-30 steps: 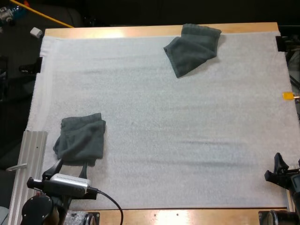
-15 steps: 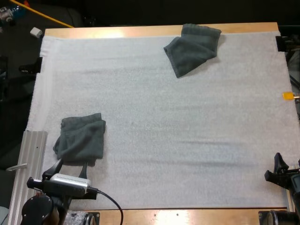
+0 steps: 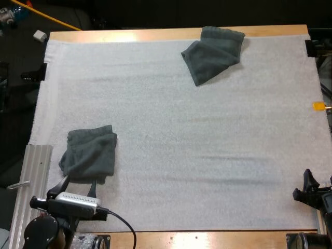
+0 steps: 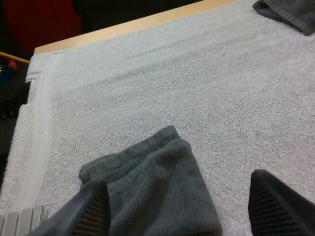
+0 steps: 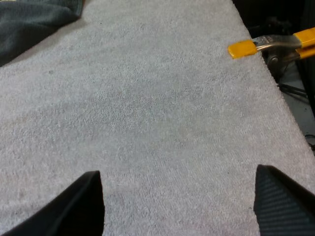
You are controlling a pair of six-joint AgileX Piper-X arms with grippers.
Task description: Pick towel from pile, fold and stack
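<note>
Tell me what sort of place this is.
Probably a robot lab workbench, not a home. A wooden table carries a white mat; the left gripper and right gripper stand open at its near side; a near towel and a far towel lie out as practice pieces.

The near towel (image 3: 89, 154) (image 4: 157, 196) lies at the mat's (image 3: 207, 155) near left corner. It is dark grey-green, loosely folded into a rough square, with rumpled layered edges. The far towel (image 3: 213, 53) (image 5: 29, 24), of the same colour, lies well apart at the far edge. It is crumpled and skewed, and one end reaches onto the wooden table (image 3: 155, 35).
</note>
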